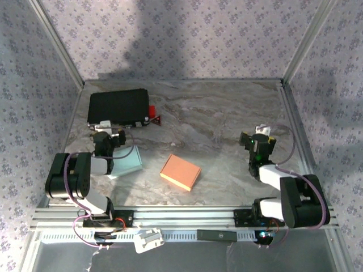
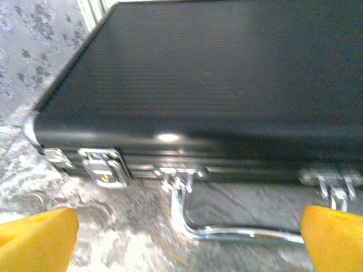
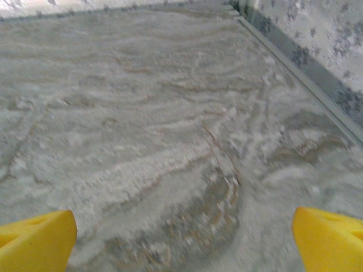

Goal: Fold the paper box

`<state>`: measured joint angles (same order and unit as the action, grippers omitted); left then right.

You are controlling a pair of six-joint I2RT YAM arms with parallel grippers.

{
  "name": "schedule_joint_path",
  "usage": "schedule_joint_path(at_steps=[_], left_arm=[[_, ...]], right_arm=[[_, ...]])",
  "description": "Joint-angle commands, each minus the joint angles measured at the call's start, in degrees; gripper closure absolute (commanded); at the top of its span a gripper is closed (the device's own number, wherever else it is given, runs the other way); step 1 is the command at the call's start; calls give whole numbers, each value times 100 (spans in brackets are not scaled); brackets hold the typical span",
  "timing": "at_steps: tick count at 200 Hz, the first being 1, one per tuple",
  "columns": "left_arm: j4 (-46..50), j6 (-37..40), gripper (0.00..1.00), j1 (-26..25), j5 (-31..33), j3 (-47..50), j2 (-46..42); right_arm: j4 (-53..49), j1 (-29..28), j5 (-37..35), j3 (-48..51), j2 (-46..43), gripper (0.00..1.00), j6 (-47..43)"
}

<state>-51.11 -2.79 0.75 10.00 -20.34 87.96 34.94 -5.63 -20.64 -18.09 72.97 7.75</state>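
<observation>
An orange paper box (image 1: 180, 172) lies flat near the middle of the marble table, closed and slightly skewed. My left gripper (image 1: 108, 136) is to its left and farther back, open, pointing at a black case (image 1: 118, 107). In the left wrist view its yellow fingertips (image 2: 39, 241) stand wide apart, and between them the left gripper (image 2: 187, 241) holds nothing; the case's chrome handle (image 2: 238, 229) lies just ahead. My right gripper (image 1: 260, 136) is to the box's right, open. In its wrist view the right gripper (image 3: 184, 241) is over bare marble.
A pale blue flat sheet (image 1: 126, 161) lies beside the left arm, partly under it. The black case (image 2: 215, 85) with metal latches (image 2: 105, 170) sits at the back left, with a small red piece (image 1: 153, 113) at its right end. Patterned walls enclose the table; a metal rail (image 3: 300, 73) runs along the right edge.
</observation>
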Motion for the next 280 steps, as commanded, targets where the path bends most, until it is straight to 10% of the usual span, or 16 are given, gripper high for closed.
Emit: schedule_joint_path(at_steps=[1, 72, 175, 280], left_arm=[[99, -170, 0, 59, -174, -134, -20], [171, -148, 0, 33, -142, -172, -33], [304, -8, 0, -67, -105, -255, -9], [304, -6, 0, -67, -110, -256, -11]], right_arm=[[-27, 39, 250, -234, 68, 1, -128], [602, 787, 1120, 367, -379, 1, -221], [2992, 866, 1501, 549, 1447, 1, -627], [1259, 579, 894, -348, 1408, 1, -765]])
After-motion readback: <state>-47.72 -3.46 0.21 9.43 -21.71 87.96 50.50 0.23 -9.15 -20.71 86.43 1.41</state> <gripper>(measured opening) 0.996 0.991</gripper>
